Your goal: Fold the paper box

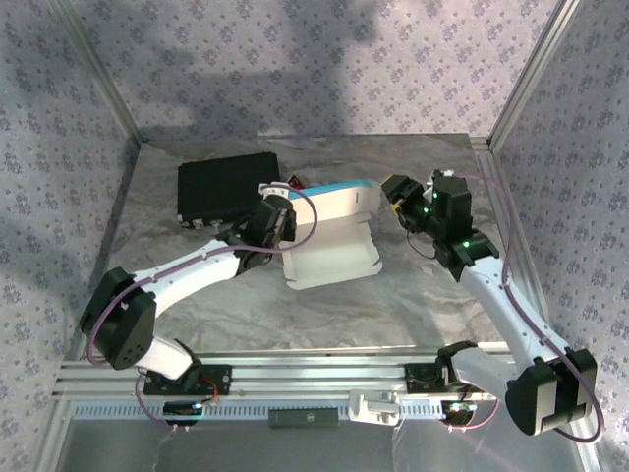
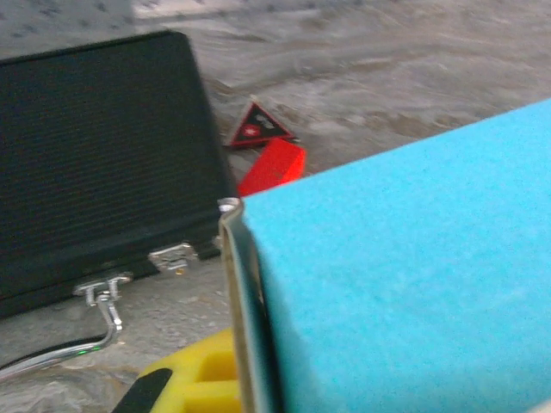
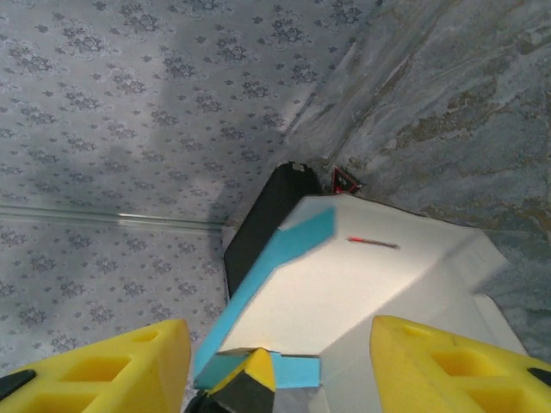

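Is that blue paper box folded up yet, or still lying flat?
Partly folded: the paper box is bent along its creases, a blue-edged side standing above a white panel, but it is not closed into a box.

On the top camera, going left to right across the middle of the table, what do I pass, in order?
black case → left gripper, shut on the card's left edge → paper box → right gripper, open

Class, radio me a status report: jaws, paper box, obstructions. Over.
Left gripper jaws shut on paper box flap. Right gripper jaws open, nothing held. Black box close behind.
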You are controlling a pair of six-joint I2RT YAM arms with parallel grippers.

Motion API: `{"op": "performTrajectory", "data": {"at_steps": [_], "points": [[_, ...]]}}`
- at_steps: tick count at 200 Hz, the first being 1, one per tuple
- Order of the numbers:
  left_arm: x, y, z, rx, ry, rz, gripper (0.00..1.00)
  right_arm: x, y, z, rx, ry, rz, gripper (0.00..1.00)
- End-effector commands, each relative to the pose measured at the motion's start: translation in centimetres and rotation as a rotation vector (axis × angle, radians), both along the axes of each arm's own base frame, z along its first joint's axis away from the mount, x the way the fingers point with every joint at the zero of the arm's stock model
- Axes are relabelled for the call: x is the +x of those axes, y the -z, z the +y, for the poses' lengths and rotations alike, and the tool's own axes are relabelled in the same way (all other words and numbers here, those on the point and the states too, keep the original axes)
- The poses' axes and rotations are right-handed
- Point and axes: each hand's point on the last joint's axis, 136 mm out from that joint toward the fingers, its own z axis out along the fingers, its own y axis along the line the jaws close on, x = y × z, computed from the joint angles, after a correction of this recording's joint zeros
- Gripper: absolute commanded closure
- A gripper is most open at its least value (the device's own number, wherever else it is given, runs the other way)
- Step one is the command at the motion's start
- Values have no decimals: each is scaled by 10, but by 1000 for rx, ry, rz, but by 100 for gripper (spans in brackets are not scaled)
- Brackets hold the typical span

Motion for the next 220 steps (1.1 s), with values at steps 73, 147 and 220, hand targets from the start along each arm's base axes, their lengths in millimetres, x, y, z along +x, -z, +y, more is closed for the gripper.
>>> {"op": "performTrajectory", "data": {"at_steps": [73, 147, 220], "points": [[-20, -9, -21, -8, 156, 91, 100, 7, 12, 18, -64, -53, 86, 43], [-21, -14, -21, 14, 139, 74, 100, 6, 41, 26, -72, -58, 148, 44], [-21, -16, -23, 18, 139, 68, 100, 0, 52, 20, -113, -46, 166, 45]]}}
